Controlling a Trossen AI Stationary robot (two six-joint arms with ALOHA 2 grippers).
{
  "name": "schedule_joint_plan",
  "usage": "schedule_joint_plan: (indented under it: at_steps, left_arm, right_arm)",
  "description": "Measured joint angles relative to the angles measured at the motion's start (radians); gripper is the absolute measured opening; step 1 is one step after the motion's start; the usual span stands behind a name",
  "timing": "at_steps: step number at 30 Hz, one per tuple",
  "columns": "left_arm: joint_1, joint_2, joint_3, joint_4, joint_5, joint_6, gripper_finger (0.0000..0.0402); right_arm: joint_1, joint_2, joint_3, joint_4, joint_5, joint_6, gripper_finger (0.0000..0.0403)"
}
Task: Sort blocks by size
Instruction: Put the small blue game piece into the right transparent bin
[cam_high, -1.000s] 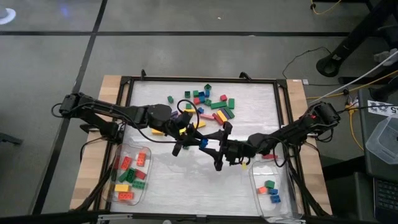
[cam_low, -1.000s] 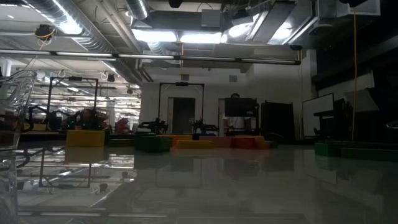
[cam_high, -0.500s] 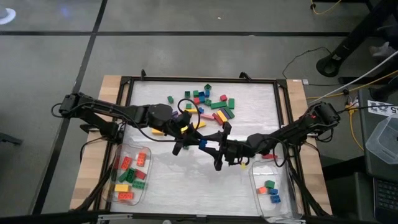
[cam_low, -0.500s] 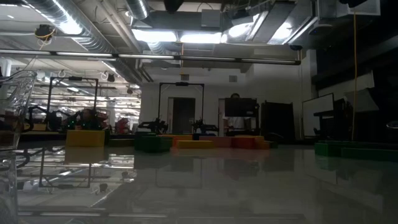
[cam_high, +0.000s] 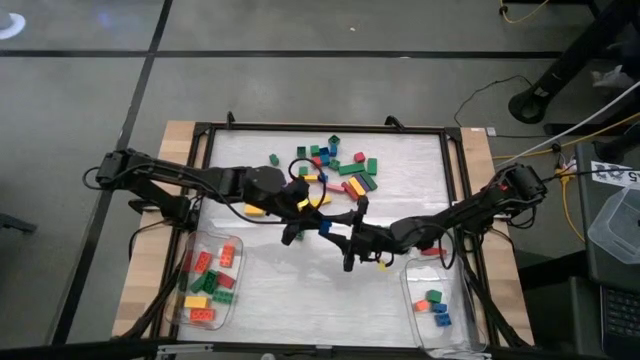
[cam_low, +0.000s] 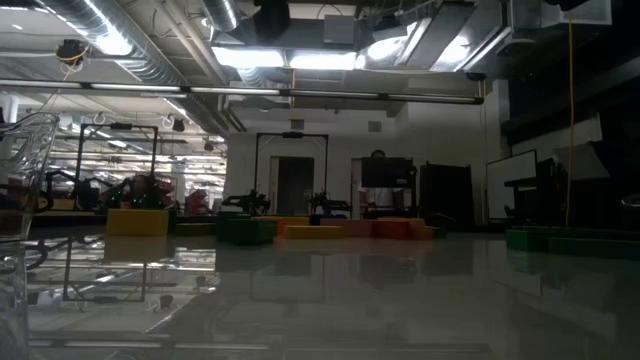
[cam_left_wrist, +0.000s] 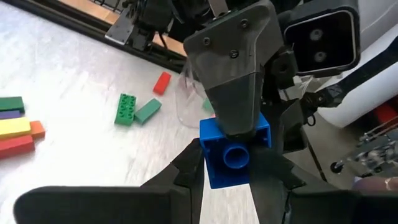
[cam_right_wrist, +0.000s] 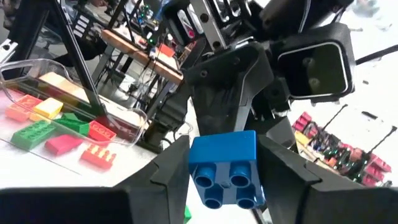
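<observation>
A short squarish blue block (cam_high: 325, 228) hangs above the middle of the table between my two grippers. My left gripper (cam_high: 315, 222) reaches in from the table's left and is shut on the block (cam_left_wrist: 235, 155). My right gripper (cam_high: 335, 232) comes from the right, and its fingers close on the same block (cam_right_wrist: 224, 167). The block's studs face the right wrist and its hollow underside faces the left wrist. Loose blocks (cam_high: 335, 165) of several colours lie on the table toward the far edge. My left gripper pinches the blue block by two opposite side walls (cam_left_wrist: 206, 163) between its two fingers, coming nearly level from the table's left. The block is lifted clear of the table. My right gripper has its fingers (cam_right_wrist: 169, 167) against the block's other two side walls (cam_right_wrist: 194, 163), coming level from the right. In the left wrist view one of its fingers (cam_left_wrist: 233, 87) lies over a wall of the block.
A clear tub (cam_high: 192, 300) at the near left holds red, green and yellow long blocks. A clear tub (cam_high: 415, 322) at the near right holds a few short blocks. A black frame (cam_high: 320, 128) rims the work surface.
My right gripper has edged toward the table's left, onto the blue block that my left gripper keeps in the air. Both hands have tipped and sunk slightly. The block has stayed about where it was.
</observation>
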Motion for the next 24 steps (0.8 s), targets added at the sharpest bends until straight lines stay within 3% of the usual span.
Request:
schedule_joint_plan:
  at_steps: [9,18,24]
  left_arm:
    - [0.02,0.0,0.0,-0.034,0.005,0.012,0.0094]
    - [0.02,0.003,0.0,-0.049,-0.036,0.041,0.0192]
    - [0.022,-0.01,0.0,-0.132,-0.042,0.066,0.0209]
  right_arm:
    - [-0.002,0.0,0.0,-0.026,0.01,0.035,0.0162]
    - [0.0,0.0,-0.003,-0.031,0.025,0.044,0.016]
    - [0.001,0.0,-0.004,-0.094,0.086,0.04,0.0161]
